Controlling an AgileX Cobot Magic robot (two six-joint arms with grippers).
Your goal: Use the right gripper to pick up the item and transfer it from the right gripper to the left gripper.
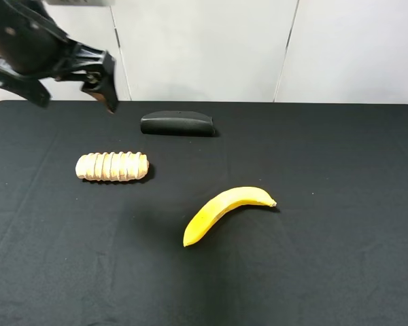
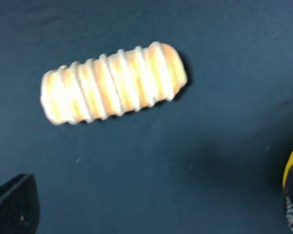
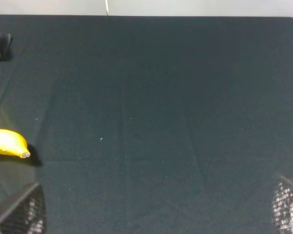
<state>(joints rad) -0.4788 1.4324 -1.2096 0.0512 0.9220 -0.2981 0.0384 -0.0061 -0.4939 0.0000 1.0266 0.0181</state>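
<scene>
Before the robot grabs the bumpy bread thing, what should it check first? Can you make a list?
1. Bread loaf lying free on the table: ok.
2. Nothing touching the loaf; banana and black case sit apart: ok.
3. Right gripper open, nothing between its fingers: ok.
4. Right gripper over the loaf: not ok, its camera shows no loaf.
5. Left gripper open, ready to receive: ok.

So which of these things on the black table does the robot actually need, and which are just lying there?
Needed:
- tan ridged bread-like loaf
- black two-jawed left gripper, open
- right gripper, open

Lying about:
- yellow curved banana
- black oblong case
</scene>
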